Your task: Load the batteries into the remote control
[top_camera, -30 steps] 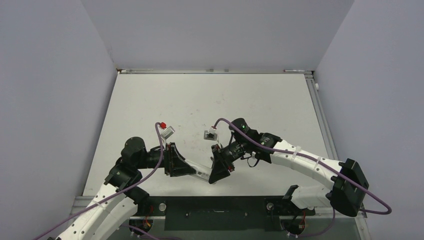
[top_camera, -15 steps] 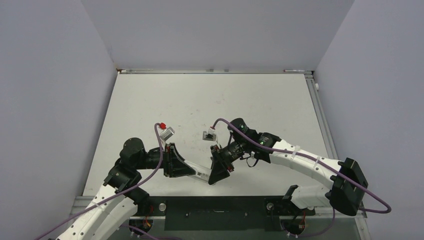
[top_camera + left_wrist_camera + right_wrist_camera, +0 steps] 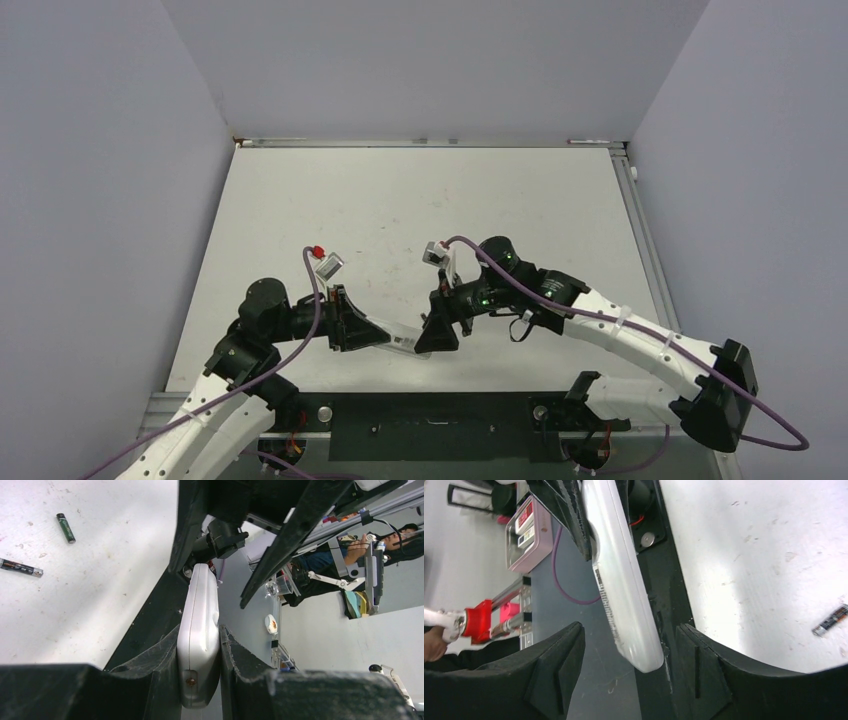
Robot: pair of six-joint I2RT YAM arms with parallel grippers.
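The slim white remote control [image 3: 402, 342] hangs near the table's front edge, with my left gripper [image 3: 372, 334] shut on one end. In the left wrist view the remote control [image 3: 200, 595] is pinched edge-on between both fingers of the left gripper [image 3: 199, 634]. My right gripper [image 3: 436, 332] is open at the remote's other end. In the right wrist view the remote control [image 3: 620, 580] pokes into the wide gap of the right gripper [image 3: 629, 666], close to one finger [image 3: 704, 665]. Two batteries [image 3: 65, 528] [image 3: 21, 568] lie loose on the table; one battery [image 3: 830, 620] shows in the right wrist view.
The white table [image 3: 420, 200] is enclosed by grey walls on three sides. A dark base rail [image 3: 430, 412] runs along its near edge, just below the remote. Purple cables loop over both arms.
My right gripper has opened and let go of the remote's end, and the right arm has shifted a little right. The left gripper keeps its hold on the remote.
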